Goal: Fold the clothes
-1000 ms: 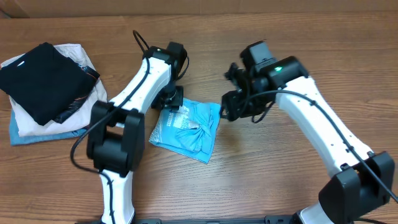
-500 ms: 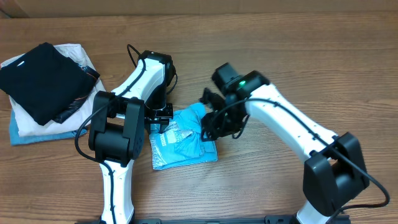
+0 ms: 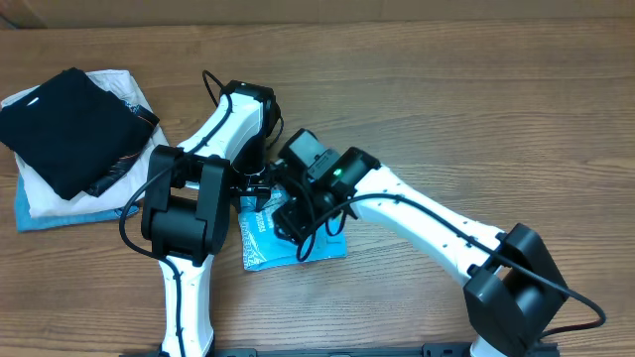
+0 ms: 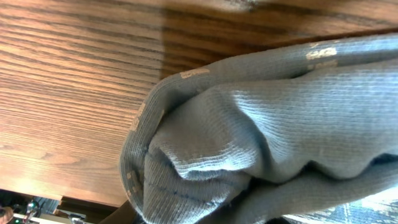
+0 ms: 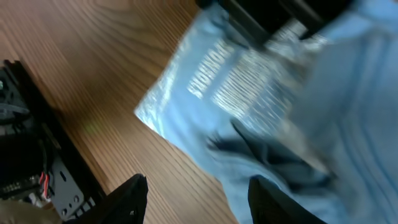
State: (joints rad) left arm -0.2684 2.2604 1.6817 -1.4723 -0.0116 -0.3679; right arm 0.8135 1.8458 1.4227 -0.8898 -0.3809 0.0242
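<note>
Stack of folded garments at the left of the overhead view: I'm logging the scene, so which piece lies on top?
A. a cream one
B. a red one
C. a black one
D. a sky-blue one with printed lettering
C: the black folded garment lies on top of the cream folded garment, while the light sky-blue printed T-shirt lies apart, further right.

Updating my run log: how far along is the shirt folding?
Done: the T-shirt is folded into a small packet on the table. In hand: the right end effector hovers open over it, and the left end effector is at a bunched edge. Left: probably smoothing that edge, perhaps adding it to the folded pile.
</note>
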